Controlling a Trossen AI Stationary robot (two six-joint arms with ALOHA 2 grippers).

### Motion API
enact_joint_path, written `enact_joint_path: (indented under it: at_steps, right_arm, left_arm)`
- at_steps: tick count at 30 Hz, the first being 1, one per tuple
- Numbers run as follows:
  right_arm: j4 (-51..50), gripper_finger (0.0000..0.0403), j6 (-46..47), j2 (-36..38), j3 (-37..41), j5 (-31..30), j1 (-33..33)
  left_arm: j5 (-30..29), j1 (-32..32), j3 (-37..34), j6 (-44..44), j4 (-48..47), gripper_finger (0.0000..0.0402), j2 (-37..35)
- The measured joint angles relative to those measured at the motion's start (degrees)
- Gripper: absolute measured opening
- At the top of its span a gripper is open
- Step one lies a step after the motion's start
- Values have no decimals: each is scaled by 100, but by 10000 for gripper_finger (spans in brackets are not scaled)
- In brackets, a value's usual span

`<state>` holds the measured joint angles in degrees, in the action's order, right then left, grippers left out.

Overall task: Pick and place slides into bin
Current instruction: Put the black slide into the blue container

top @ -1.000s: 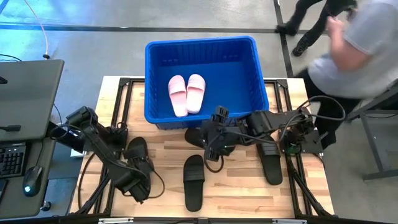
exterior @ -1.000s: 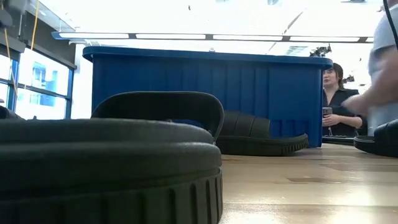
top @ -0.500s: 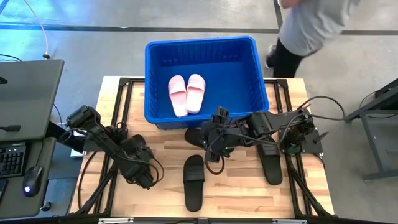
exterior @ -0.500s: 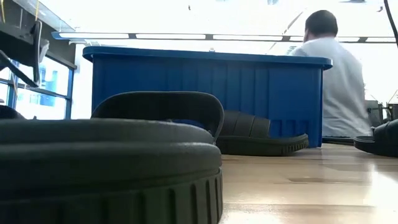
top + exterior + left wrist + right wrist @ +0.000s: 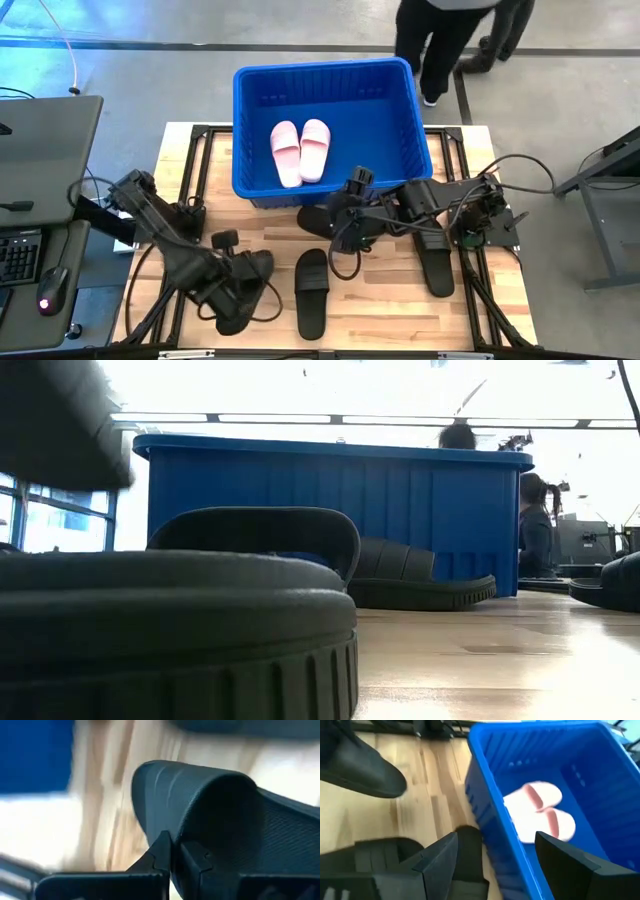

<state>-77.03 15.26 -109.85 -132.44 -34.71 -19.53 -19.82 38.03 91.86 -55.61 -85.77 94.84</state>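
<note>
The left gripper [image 5: 172,862] is pinching a black slide [image 5: 225,815] by its strap edge, jaws narrow, well in front of the bin [image 5: 250,120]; it is looking light, rubbery and bendable, so the strap is probably the surest hold. The right gripper [image 5: 495,857] is hanging partly open beside the bin's front wall over another black slide. The right wrist view is showing two pink slides [image 5: 545,812] in the bin, which the low view is hiding.

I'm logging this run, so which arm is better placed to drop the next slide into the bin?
Left. Its gripper is shut on a black slide. The right gripper is open, holding nothing, over another black slide beside the bin.
</note>
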Motion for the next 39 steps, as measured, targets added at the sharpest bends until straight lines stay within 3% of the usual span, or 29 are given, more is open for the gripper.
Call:
enact_joint_path:
  at_steps: [5, 10, 16, 25, 29, 33, 39]
  right_arm:
    - [-692, 256, 470, 36, 0, 20, -45]
    - [-1330, 256, 1087, 75, -2, -190, -229]
    - [-1317, 256, 1379, 137, -2, -427, -587]
    - [-1301, 256, 2610, 132, -2, -1221, -876]
    - [-1301, 256, 3262, 119, 28, -1390, -879]
    - [-1294, 256, 3783, 97, 28, -1483, -874]
    - [-1297, 256, 3997, 83, 28, -1482, -910]
  left_arm:
    - [-1550, 61, 1834, 948, -424, 3, -1]
    - [-3272, -35, 3017, 2585, -423, 3, -6]
    - [-4015, -896, 3716, 4103, -423, 2, -2]
    - [-3821, -3493, 3756, 5889, 685, 2, 323]
    - [-3075, -4557, 3753, 6632, 1246, 2, 888]
    - [-2577, -5363, 3750, 7011, 1761, 3, 1637]
    - [-1920, -6041, 3750, 7790, 3014, 4, 2677]
